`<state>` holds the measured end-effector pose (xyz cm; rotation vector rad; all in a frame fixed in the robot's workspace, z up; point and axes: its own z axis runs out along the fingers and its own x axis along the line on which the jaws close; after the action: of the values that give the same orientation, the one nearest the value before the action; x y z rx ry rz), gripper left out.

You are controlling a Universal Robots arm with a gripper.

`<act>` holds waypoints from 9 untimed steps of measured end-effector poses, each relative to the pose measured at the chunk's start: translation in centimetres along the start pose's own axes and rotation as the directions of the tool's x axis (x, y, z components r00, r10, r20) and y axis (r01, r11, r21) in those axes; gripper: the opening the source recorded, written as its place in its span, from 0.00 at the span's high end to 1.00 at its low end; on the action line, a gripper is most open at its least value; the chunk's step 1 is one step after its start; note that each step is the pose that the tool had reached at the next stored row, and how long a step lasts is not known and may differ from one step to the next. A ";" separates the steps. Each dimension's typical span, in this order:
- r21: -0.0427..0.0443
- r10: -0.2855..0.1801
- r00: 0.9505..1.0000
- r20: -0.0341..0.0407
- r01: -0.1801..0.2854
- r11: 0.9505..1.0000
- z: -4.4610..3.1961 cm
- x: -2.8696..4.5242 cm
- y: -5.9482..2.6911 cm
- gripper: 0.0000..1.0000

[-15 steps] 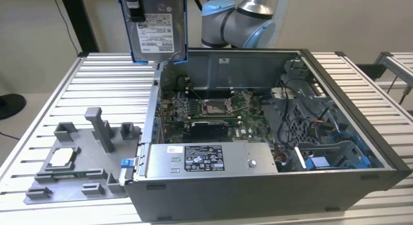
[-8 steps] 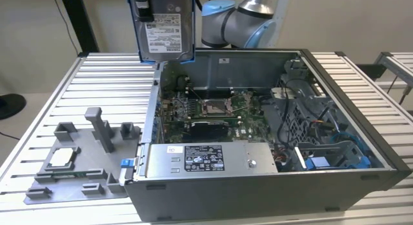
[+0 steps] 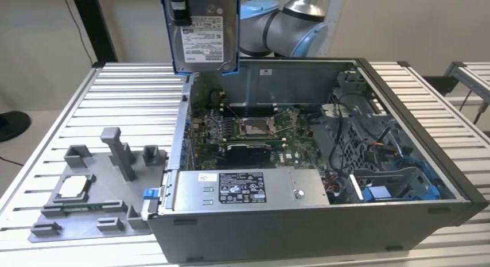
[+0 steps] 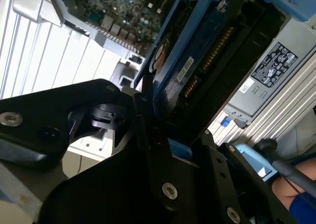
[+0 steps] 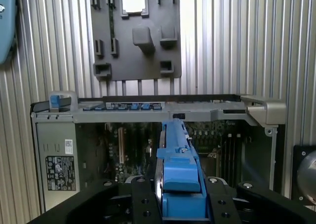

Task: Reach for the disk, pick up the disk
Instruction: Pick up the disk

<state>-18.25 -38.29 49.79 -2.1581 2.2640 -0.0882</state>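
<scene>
The disk [image 3: 205,34], a silver hard drive with a white label in a blue bracket, hangs upright in the air above the back left corner of the open computer case [image 3: 413,163]. My gripper [image 3: 178,10] is shut on its upper left edge, black fingers clamping the blue frame. In the first wrist view the disk's blue bracket edge [image 5: 178,160] runs out from between the black fingers [image 5: 140,199], with the case far below. The second wrist view shows the disk's circuit-board side [image 4: 190,68] held in the jaws.
Inside the case lie a motherboard [image 3: 253,129] and a silver power supply box [image 3: 245,189] with a black-and-white label. A grey fixture plate [image 3: 92,192] carrying a small silver chip [image 3: 74,186] rests on the slatted table [image 3: 137,100] at the exterior view's left.
</scene>
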 end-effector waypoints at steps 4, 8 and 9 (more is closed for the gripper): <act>0.000 0.000 1.000 0.000 0.000 1.000 0.03 -0.03 -0.53 1.00; 0.000 0.000 1.000 0.000 0.000 1.000 0.06 -0.05 -1.08 1.00; 0.000 0.000 1.000 0.000 0.000 1.000 0.06 -0.06 -1.22 1.00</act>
<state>-17.03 -38.29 49.79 -2.1581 2.2640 -0.0882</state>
